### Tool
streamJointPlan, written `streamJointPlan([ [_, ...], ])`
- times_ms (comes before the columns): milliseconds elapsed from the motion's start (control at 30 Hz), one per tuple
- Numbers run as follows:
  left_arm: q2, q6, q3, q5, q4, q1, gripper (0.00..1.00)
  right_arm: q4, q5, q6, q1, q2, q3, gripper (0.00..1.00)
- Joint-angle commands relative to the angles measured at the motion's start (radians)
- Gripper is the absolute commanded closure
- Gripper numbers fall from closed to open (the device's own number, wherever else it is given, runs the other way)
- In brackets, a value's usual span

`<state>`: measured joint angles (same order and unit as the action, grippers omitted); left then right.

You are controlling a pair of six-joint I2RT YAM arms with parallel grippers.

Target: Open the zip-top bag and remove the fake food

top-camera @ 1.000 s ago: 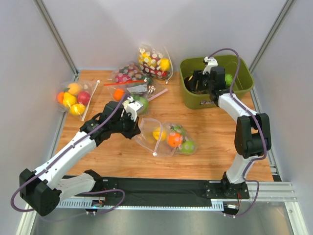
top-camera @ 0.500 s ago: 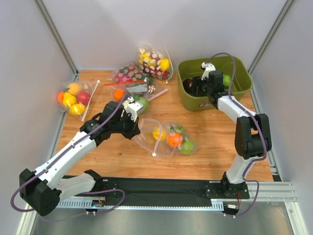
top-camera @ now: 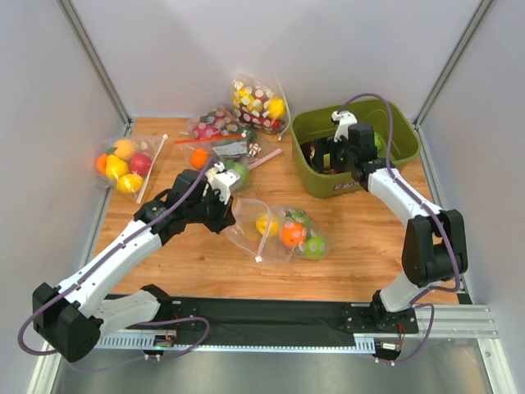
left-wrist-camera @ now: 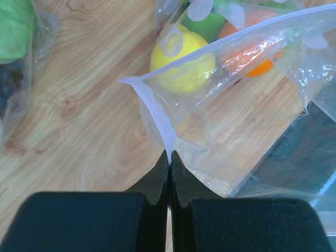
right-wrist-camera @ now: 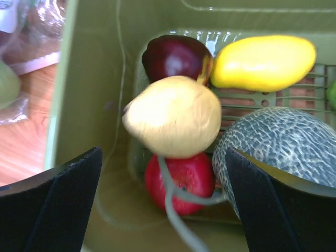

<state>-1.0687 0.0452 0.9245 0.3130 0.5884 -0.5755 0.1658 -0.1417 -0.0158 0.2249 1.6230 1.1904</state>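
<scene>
Overhead, in the top external view, the zip-top bag lies near the middle of the surface. The left gripper, at the bag's 9 o'clock, is clenched on its edge. The fake food, yellow, orange and green, sits under crinkly film toward the bag's 3 o'clock, so removal is judged not yet finished. The right gripper hangs inside the green bin, at 2 o'clock on the surface and well apart from the bag.

Left wrist view. The left gripper has its jaws pressed together on a pale strip at the bag's corner. From that corner a second pale band runs off toward 2 o'clock. The plastic is clear, creased and glinting, with the wood grain showing through it. A yellow fruit lies at 12 o'clock, with an orange fruit and a green fruit toward 1 o'clock. Pale round spots mark the film over them, and whether that film belongs to the held bag cannot be told. Nor can it be told how far the mouth is parted. Opening is judged to be the step in hand.

Right wrist view. The right gripper is released, its fingers spread wide with nothing between them. Below it the bin holds a cream piece, a dark red piece, a yellow piece, a red piece and a netted melon. The bag is out of view here.
</scene>
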Motion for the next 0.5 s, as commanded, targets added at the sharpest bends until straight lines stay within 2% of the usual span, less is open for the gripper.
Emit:
streamJointPlan([
  [0,-0.003,-0.022,0.066,0.023,-0.013,0.003,1.0,0.032,0.02,-0.03,0.005,-0.13,0.037,0.0],
  [167,-0.048,-0.019,0.167,0.029,0.01,0.003,1.0,0.037,0.068,-0.027,0.011,-0.28,0.043,0.0],
  [300,-0.077,-0.01,0.229,0.018,0.016,0.003,1.0,0.023,0.045,-0.021,0.039,-0.421,0.034,0.0],
  [467,-0.063,-0.01,0.225,0.029,-0.015,0.003,1.0,0.067,-0.038,-0.027,0.177,-0.489,0.063,0.0],
])
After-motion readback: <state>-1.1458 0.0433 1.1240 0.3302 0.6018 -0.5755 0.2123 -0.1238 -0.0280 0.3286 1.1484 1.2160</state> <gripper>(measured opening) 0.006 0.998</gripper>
